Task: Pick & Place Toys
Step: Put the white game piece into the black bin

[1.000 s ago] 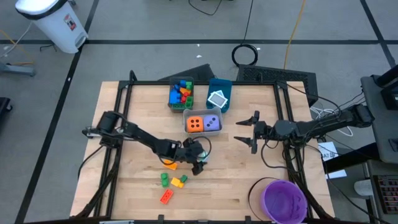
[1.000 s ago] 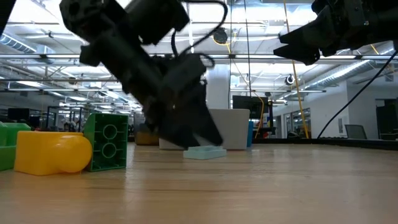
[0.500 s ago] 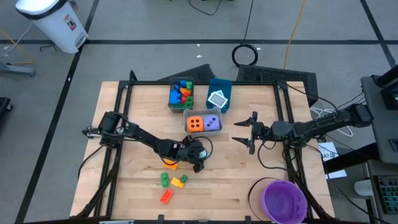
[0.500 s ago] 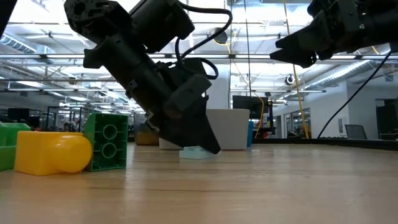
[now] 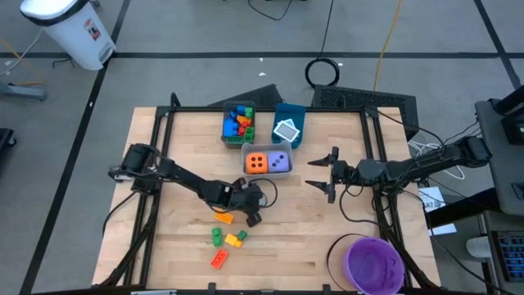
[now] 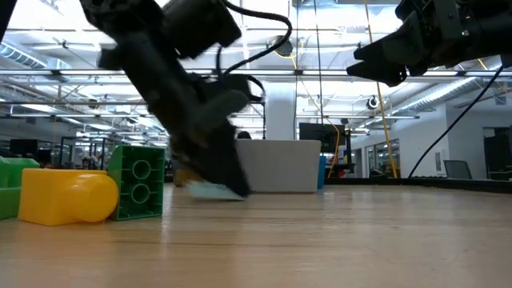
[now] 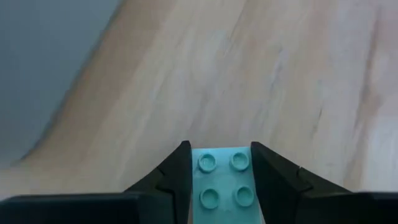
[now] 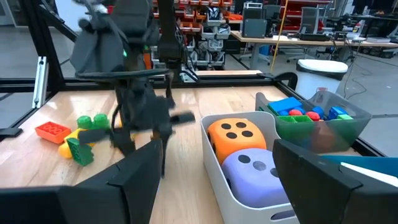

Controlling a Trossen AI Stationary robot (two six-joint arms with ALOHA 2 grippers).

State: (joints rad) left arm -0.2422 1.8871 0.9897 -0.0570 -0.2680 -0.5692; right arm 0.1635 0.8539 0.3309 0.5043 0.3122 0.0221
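Observation:
My left gripper (image 5: 250, 215) is at the table's middle, shut on a small teal studded tile (image 7: 222, 183), which the low view shows just off the wood (image 6: 206, 189). Close by lie loose toys: an orange brick (image 5: 223, 217), a green one (image 5: 216, 236), a yellow one (image 5: 233, 239) and a red one (image 5: 219, 259). My right gripper (image 5: 325, 174) hovers open to the right of the white bin (image 5: 268, 172), which holds an orange die (image 5: 256, 162) and a purple die (image 5: 280, 161). My left gripper pinches the tile by its two opposite side edges (image 7: 194, 180) between the two fingers. The fingers slant down from the table's left side. The tile sits studs up and about level; whether it is clear of the wood I cannot tell.
At the back stand a grey bin (image 5: 238, 123) with several bricks and a blue bin (image 5: 288, 127) with white-teal tiles. A round purple bowl (image 5: 375, 264) sits at the near right corner. Bare wood lies between the two grippers and along the near edge.
My left gripper has shut on the teal tile and gone a little toward the table's left edge, taking the tile with it.

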